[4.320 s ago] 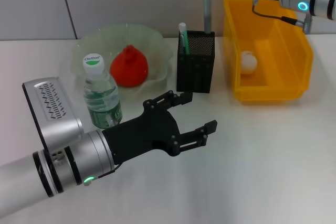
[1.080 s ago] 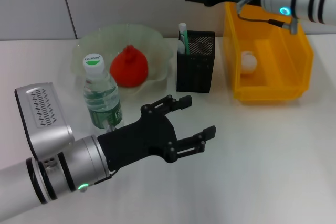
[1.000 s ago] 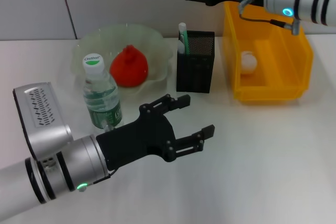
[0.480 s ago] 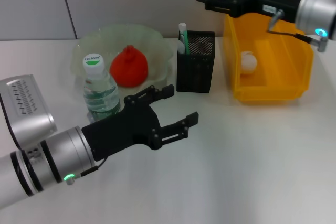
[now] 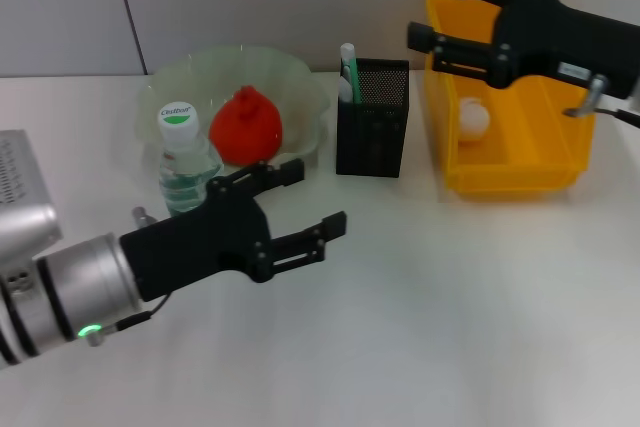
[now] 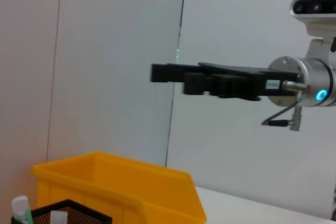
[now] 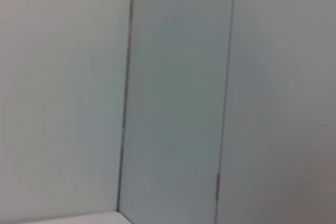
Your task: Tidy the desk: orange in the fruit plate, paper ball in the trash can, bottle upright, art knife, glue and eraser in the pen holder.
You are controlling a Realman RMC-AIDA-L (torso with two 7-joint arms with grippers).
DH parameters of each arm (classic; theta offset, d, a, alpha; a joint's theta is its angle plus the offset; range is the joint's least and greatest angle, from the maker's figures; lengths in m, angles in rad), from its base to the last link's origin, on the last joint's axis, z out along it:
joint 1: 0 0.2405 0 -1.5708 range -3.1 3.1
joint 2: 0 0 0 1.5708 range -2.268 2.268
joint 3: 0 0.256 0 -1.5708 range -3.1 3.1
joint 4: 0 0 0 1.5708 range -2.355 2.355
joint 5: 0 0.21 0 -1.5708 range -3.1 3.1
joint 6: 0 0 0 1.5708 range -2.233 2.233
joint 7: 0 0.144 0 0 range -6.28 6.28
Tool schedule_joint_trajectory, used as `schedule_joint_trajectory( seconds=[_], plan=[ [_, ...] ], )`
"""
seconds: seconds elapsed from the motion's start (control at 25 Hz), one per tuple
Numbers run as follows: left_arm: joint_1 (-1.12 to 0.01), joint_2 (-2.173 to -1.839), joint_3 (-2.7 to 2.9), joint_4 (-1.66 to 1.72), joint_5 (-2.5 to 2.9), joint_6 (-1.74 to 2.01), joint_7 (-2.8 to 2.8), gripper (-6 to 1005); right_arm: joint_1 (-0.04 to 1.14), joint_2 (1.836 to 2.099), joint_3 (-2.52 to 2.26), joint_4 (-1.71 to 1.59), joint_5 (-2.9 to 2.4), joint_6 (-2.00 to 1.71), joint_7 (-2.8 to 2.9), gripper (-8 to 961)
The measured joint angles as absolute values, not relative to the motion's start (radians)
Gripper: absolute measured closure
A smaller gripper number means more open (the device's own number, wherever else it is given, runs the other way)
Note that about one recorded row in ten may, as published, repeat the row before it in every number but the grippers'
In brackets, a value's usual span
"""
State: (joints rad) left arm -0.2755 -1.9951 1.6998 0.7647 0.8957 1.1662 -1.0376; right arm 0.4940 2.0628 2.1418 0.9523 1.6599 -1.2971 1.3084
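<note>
Since the earlier frames the left hand [image 5: 300, 209] has drawn back toward the robot and leftward; the right hand [image 5: 440, 12] has retreated rightward over the trash can [image 5: 560, 162]. Left hand: fingers spread, holding nothing, above the tabletop [image 5: 450, 307], nearer arm to the bottle [image 5: 185, 162]. The bottle stands just behind it, long axis vertical, cap up. Beyond lie the orange [image 5: 245, 125] in the fruit plate [image 5: 300, 87], the pen holder [image 5: 373, 119], and the paper ball [image 5: 474, 117] in the can. Right hand: spread, empty.
</note>
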Motion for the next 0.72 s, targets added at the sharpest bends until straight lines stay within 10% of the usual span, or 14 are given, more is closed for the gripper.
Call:
schedule_joint_trajectory(
  seconds=[0.72],
  plan=[
    [-0.239,-1.997,1.498,0.767,1.11,1.345,-1.068,184,0.424,2.061,2.195,0.917,1.453,-1.552,1.291,185]
  ],
)
